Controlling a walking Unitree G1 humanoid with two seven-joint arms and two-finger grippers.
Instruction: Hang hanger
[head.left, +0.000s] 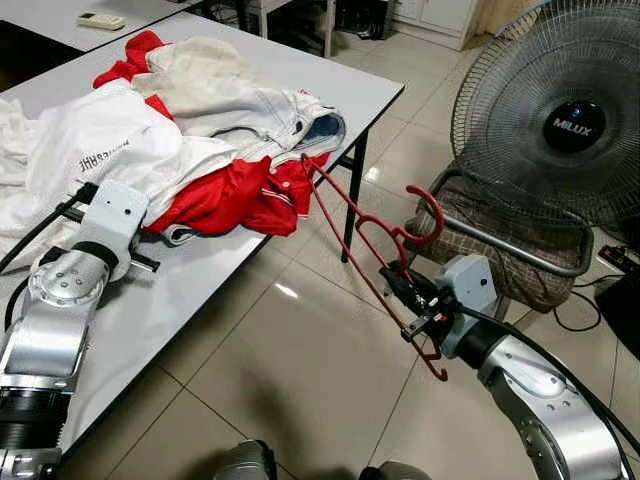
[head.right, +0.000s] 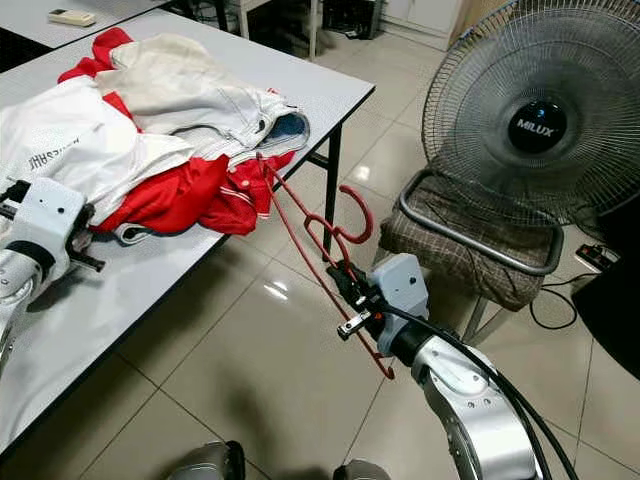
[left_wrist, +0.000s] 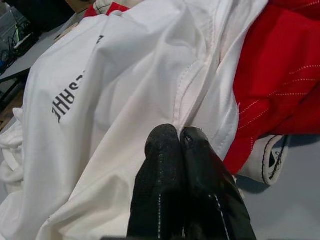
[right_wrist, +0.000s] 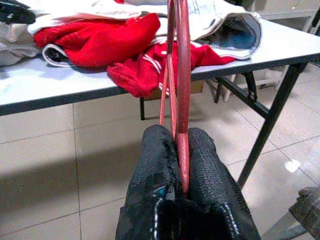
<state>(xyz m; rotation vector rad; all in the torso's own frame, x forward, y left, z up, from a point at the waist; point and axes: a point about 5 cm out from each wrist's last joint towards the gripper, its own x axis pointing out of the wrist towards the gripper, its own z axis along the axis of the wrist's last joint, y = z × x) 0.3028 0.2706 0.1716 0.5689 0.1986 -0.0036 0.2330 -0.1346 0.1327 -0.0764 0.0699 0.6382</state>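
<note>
- Desk (head.left: 300, 75), white and long, stands on the tiled floor (head.left: 300, 350) and carries a heap of clothes (head.left: 200, 130), white, cream and red.
- Fan (head.left: 560, 120) marked MILUX stands behind a chair (head.left: 500, 240) with a checked cushion.
- Red hanger (head.left: 345, 225) is in the air beside the desk edge, with its far end near the red cloth and its hook near the chair.
- Right gripper (head.left: 400, 290) has its jaws pinching the hanger.
- Left gripper (left_wrist: 180, 137) is against the white shirt (left_wrist: 125, 100), jaws pressed together.

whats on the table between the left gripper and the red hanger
The clothes pile: left gripper at its white shirt, red hanger beyond its red garment, in the eye views.
</note>
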